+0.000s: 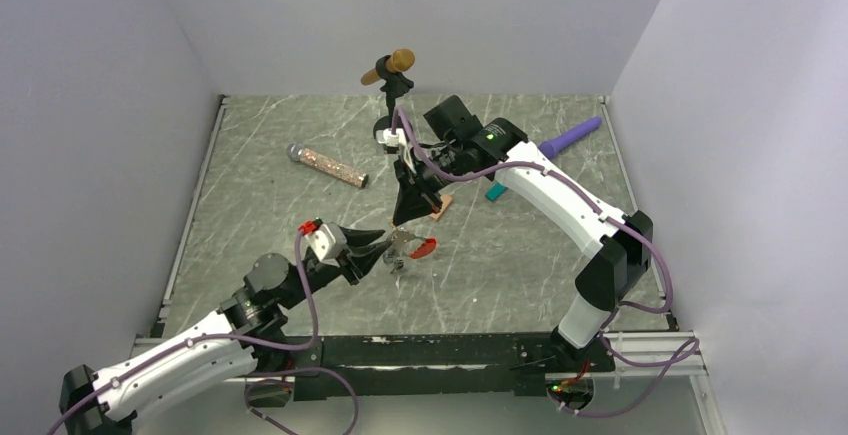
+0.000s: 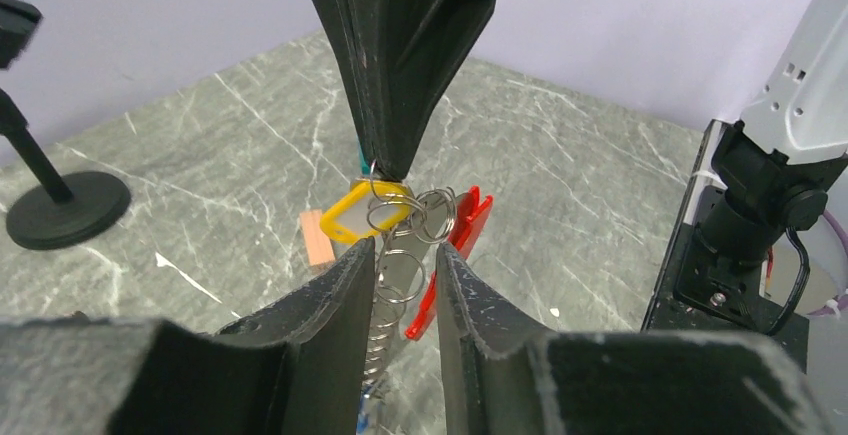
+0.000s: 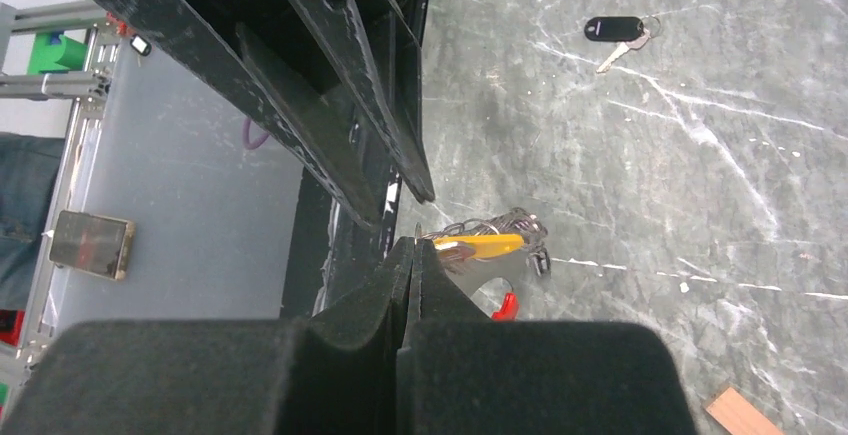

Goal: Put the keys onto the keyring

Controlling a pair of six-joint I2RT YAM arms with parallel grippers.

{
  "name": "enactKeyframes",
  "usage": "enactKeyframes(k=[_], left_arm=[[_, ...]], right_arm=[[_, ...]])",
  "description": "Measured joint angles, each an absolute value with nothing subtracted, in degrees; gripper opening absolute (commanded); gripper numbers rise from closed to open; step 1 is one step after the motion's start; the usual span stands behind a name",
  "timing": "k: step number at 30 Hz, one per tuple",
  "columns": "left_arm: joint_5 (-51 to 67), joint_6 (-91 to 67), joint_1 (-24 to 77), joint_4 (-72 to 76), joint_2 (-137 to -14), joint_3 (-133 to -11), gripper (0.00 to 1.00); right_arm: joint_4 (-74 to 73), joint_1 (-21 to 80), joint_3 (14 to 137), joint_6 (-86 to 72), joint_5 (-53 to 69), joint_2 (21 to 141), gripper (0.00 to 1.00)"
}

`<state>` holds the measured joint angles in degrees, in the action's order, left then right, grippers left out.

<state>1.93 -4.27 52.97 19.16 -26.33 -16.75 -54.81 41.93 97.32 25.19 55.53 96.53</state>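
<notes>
The left gripper (image 1: 385, 248) is part open just short of the keyring (image 2: 398, 285), above the worktop's middle (red fob (image 2: 460, 240) hanging free). The right gripper (image 2: 385, 169), pinched shut on the yellow key (image 2: 362, 213), holds its loop against the ring, apparently to thread it.

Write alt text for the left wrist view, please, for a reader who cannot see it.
The left fingers stand apart just short of the silvery keyring with its red fob, while the right fingers reach down from above, closed on the loop of the yellow key tag.
</notes>
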Motion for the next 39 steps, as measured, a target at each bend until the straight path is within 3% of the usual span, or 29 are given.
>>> enactKeyframes(k=[7,21,25,32,39], left_arm=[[1.26,-9.26,53.06,20.69,-33.67,-18.15,0.31],[-5.58,-15.33,55.75,22.37,-35.48,-19.88,0.29],[-8.36,-15.94,56.38,20.86,-36.21,-20.73,0.23],[-13.45,-16.95,57.56,16.49,-37.80,-23.09,0.01],[-14.96,-17.28,57.74,14.04,-38.09,-23.81,0.00]], right_arm=[[-54.54,41.85,97.32,23.73,55.48,96.53,0.00],[-51.59,41.85,96.64,19.88,54.00,96.53,0.00],[-50.13,41.80,95.92,18.35,53.47,96.53,0.00],[-48.62,41.76,95.04,16.84,52.77,96.53,0.00],[-47.92,41.74,94.41,16.36,52.49,96.53,0.00]])
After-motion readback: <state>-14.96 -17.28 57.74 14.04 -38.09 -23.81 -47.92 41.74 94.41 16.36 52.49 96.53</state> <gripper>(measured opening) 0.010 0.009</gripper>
